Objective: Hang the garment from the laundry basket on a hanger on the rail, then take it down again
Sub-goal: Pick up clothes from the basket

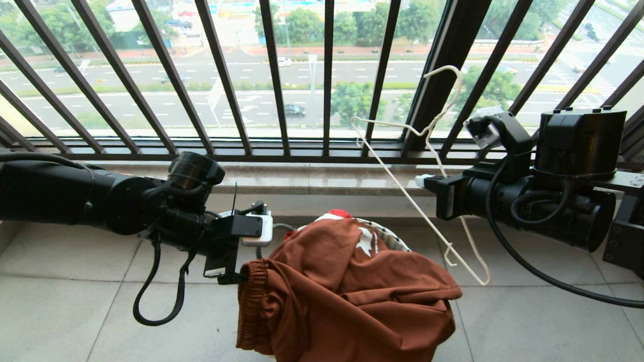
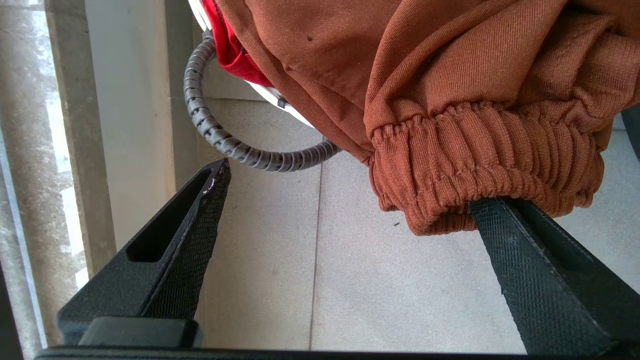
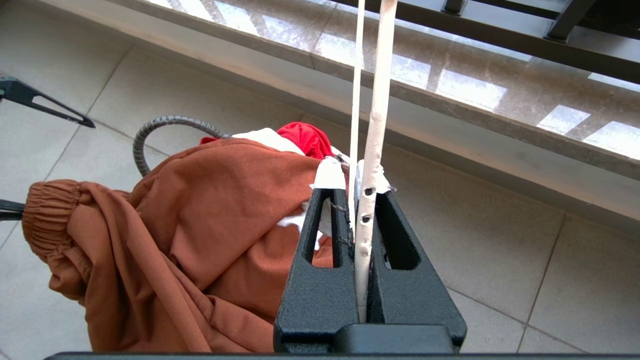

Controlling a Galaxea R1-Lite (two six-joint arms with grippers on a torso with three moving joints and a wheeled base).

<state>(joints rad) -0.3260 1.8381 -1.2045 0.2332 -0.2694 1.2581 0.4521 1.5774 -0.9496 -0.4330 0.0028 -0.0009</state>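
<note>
The garment [image 1: 347,291], rust-brown shorts, lies heaped over the laundry basket [image 1: 391,237] and hangs down its front. Its gathered waistband [image 2: 480,165] points toward my left gripper [image 2: 350,185], which is open wide. One of the fingers [image 2: 520,250] touches the underside of the waistband; the other stands apart over the floor. In the head view the left gripper [image 1: 232,274] sits just left of the waistband. My right gripper [image 3: 357,195] is shut on the cream-white wire hanger [image 1: 402,188], held up right of the basket [image 3: 330,172]. The balcony rail is in view.
A red cloth [image 1: 339,213] shows in the basket under the shorts. The basket's grey spiral-wrapped handle [image 2: 210,130] loops out near the left fingers. The black balcony railing [image 1: 327,75] and a stone sill [image 1: 312,178] close off the far side. Tiled floor [image 1: 528,322] lies around.
</note>
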